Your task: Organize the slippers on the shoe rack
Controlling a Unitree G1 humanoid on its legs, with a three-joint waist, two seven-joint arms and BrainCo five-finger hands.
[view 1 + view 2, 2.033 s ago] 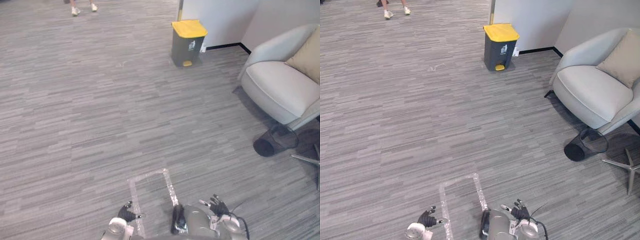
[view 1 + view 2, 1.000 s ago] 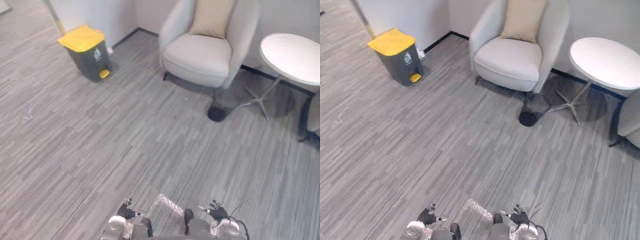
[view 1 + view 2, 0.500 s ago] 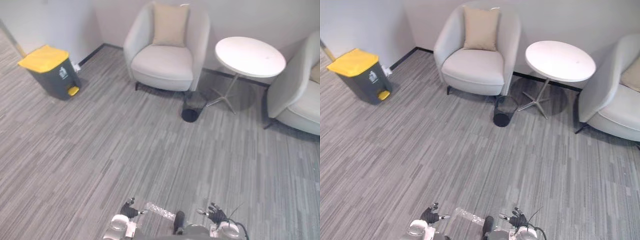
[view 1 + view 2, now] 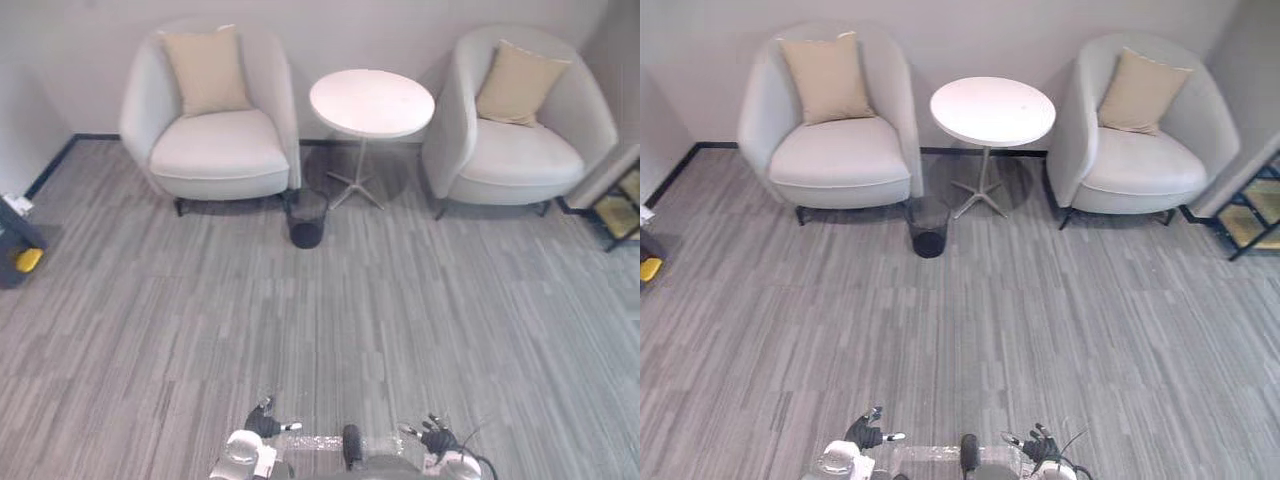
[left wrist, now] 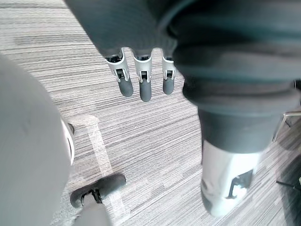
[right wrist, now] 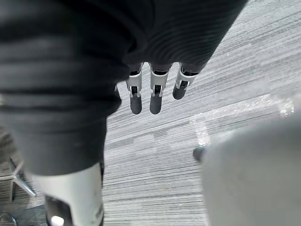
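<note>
A dark-framed rack (image 4: 619,206) with pale yellowish shelves pokes in at the far right edge, beside the right armchair; what lies on it is too small to make out. My left hand (image 4: 266,426) hangs low at the bottom of the eye views, fingers (image 5: 140,85) straight and holding nothing. My right hand (image 4: 436,438) hangs the same way on the other side, its fingers (image 6: 155,95) relaxed and empty. Both hands are far from the rack.
Two pale armchairs (image 4: 215,150) (image 4: 510,145) with beige cushions flank a round white table (image 4: 371,102) against the back wall. A black mesh bin (image 4: 306,221) stands on the grey floor before the table. A yellow-pedalled bin (image 4: 15,245) shows at the left edge.
The camera has swung to the right: the yellow-lidded bin slid off to the left, the second armchair and the rack came into view. Both hands hang as before.
</note>
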